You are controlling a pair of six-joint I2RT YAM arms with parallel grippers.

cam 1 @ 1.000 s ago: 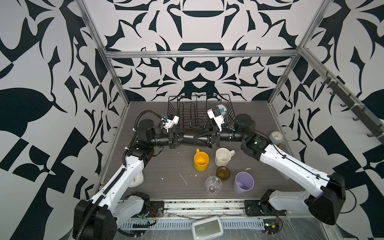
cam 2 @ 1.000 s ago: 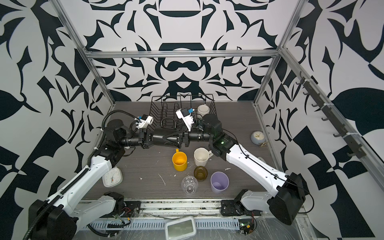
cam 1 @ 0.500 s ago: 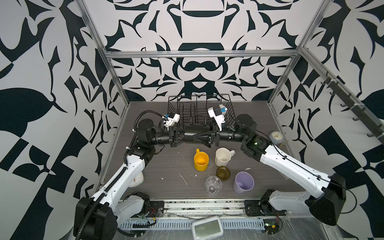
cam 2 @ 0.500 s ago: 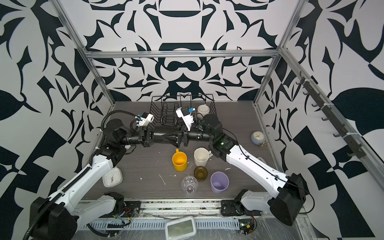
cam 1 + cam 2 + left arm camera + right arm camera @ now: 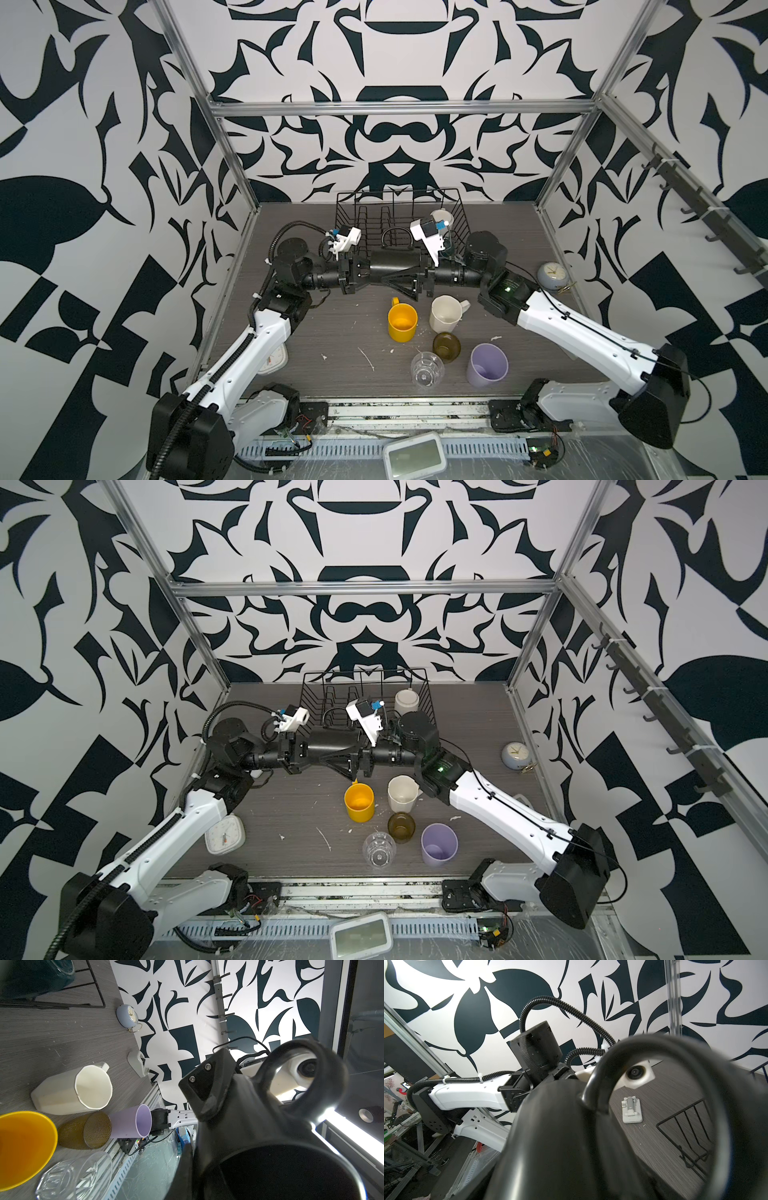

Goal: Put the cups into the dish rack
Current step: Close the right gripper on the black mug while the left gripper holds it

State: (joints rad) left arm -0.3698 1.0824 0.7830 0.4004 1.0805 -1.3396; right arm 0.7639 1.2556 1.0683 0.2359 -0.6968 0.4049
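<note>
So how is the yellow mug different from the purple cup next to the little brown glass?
The yellow mug has a handle; the lilac tumbler has none. The yellow mug stands nearer the dish rack, the lilac tumbler nearer the front edge of the table. Both stand upright, mouths up, empty, on the table and not yet in the dish rack.

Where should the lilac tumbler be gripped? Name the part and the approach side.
Probably pinch the rim of the lilac tumbler from above at its right side, one finger inside: it stands upright, mouth open, handleless, with the amber glass close on its left.
</note>
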